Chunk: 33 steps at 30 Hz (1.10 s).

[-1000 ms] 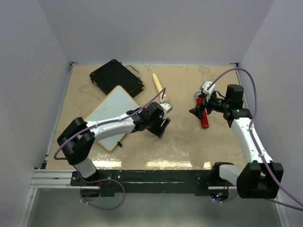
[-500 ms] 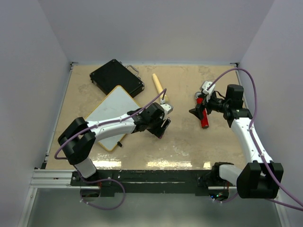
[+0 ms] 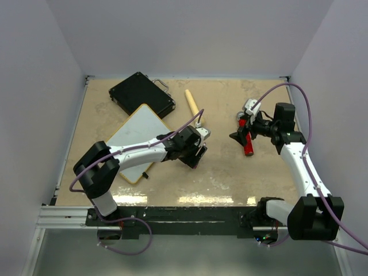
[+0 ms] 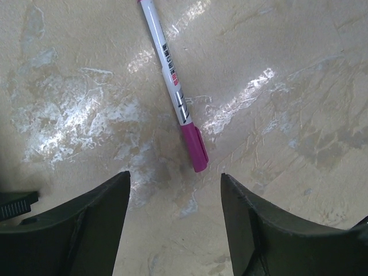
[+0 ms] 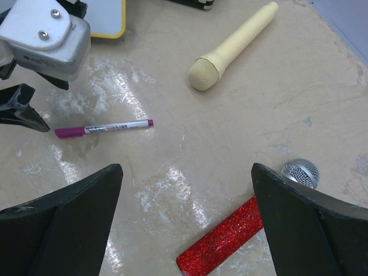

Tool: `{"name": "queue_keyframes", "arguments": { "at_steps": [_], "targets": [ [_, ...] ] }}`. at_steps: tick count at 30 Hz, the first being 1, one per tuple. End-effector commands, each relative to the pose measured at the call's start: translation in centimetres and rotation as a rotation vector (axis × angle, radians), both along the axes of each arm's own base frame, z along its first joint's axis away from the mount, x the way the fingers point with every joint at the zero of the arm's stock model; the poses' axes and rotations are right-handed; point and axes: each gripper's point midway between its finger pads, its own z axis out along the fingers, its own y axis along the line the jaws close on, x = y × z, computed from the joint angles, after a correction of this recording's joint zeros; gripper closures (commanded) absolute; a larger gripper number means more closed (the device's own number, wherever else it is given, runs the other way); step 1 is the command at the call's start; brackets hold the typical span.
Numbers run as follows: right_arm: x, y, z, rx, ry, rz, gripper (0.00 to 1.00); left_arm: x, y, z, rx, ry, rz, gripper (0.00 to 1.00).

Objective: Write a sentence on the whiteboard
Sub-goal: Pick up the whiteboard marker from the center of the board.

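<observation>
The whiteboard (image 3: pixel 137 140), white with a thin yellow frame, lies flat at the left; my left arm crosses over it. Its visible face is plain white, and the sentence is out of view. A white marker (image 4: pixel 174 80) with a magenta cap lies on the table just beyond my left gripper (image 4: pixel 175 175), which is open and low over the table with nothing between its fingers. In the right wrist view the marker (image 5: pixel 103 129) lies beside the left gripper's fingers (image 5: pixel 23 112). My right gripper (image 5: pixel 185 167) is wide open and empty above a red glitter microphone (image 5: pixel 221 244).
A black case (image 3: pixel 141 94) sits at the back left, touching the whiteboard's far corner. A cream microphone (image 3: pixel 192 104) lies behind the left gripper (image 3: pixel 197 154). The red microphone (image 3: pixel 248 142) lies under the right gripper (image 3: pixel 238 136). The walls stand close on three sides.
The left arm has shifted very slightly over the marker, its jaws a touch narrower. The right arm and all objects have stayed still.
</observation>
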Motion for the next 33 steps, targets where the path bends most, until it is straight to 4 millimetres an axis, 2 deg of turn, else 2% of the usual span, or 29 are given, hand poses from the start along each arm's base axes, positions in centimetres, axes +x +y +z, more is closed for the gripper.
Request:
{"name": "queue_keyframes", "arguments": {
  "at_steps": [1,9,13,20,33],
  "targets": [
    [0.2,0.3,0.7,0.003,-0.022,0.03,0.02,0.5,-0.4,0.3,0.029,-0.016,0.014,0.32],
    [0.2,0.3,0.8,0.002,-0.022,0.027,0.01,0.1,-1.0,-0.3,0.029,0.016,0.012,0.38],
    [0.2,0.3,0.7,0.002,-0.02,0.027,0.01,-0.1,-2.1,-0.9,0.015,0.041,-0.007,0.45],
    [0.2,0.3,0.7,0.002,-0.02,0.029,0.01,0.0,-2.6,-2.0,0.032,0.063,-0.023,0.55],
    [0.2,0.3,0.6,0.001,-0.019,0.03,0.02,-0.3,-2.1,-4.2,0.086,0.101,-0.025,0.66]
  ]
}}
